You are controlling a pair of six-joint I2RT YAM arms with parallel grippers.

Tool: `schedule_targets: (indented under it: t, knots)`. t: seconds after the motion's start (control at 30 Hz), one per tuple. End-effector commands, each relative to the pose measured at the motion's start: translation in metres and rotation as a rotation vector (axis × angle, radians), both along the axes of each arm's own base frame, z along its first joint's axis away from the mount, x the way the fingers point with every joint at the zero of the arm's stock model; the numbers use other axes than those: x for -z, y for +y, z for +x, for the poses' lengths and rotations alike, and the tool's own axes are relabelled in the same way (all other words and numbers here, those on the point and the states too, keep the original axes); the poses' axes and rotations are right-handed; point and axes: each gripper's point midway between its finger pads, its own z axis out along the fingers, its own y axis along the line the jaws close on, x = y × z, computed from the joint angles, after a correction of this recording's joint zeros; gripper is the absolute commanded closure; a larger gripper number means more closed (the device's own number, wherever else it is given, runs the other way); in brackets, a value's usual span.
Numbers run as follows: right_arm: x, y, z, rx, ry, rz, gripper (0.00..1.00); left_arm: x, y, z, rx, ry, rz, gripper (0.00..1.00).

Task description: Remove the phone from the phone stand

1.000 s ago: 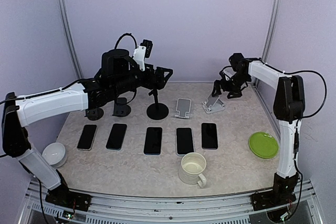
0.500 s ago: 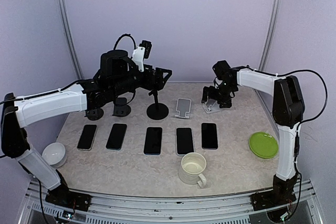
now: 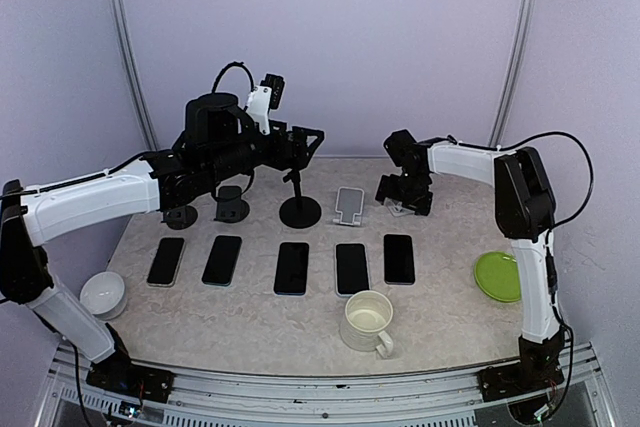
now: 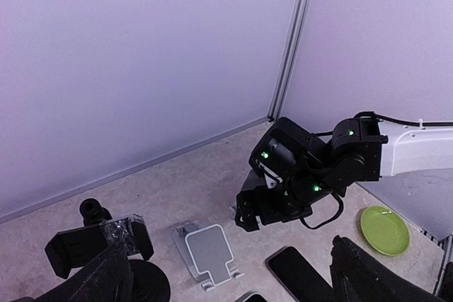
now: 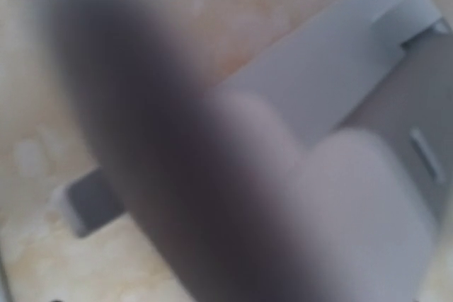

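Observation:
Several dark phones lie flat in a row on the table, among them one [image 3: 398, 258] in front of my right gripper. No phone shows on any stand. A grey stand [image 3: 348, 205] sits empty at the back middle; it also shows in the left wrist view [image 4: 209, 252]. My right gripper [image 3: 398, 193] is low over a second grey stand [image 5: 340, 76] at the back right and mostly hides it. The right wrist view is blurred, with a dark finger [image 5: 156, 160] close up. My left gripper [image 3: 305, 137] is open, empty and raised above the black stands.
Three black stands [image 3: 300, 209] [image 3: 230, 209] [image 3: 180, 215] stand at the back left. A cream mug [image 3: 368, 320] is near the front middle, a green plate [image 3: 502, 276] at the right and a white bowl [image 3: 103, 294] at the front left.
My right gripper has swung left and down from behind the back-right stand until it sits over it. My left arm has shifted slightly up and left.

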Motion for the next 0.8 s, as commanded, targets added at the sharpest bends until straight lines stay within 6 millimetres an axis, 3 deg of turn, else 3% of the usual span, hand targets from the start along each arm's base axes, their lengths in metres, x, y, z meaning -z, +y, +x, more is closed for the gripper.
schedule_targets:
  t: [0.0,0.2,0.4,0.77]
  knots:
    - [0.009,-0.007,0.002,0.055,0.002,-0.040,0.04,-0.005,0.009,-0.002,-0.015,-0.007,0.011,0.05]
    - [0.016,-0.032,-0.017,0.097,0.035,-0.063,0.11,-0.003,0.006,-0.001,-0.004,-0.006,0.010,0.05]
    - [0.010,-0.062,-0.038,0.135,0.030,-0.081,0.15,-0.001,0.000,0.001,0.008,-0.001,-0.003,0.05]
    - [0.003,-0.109,-0.076,0.022,0.027,-0.157,0.16,0.000,-0.003,0.003,0.018,-0.005,0.007,0.05]
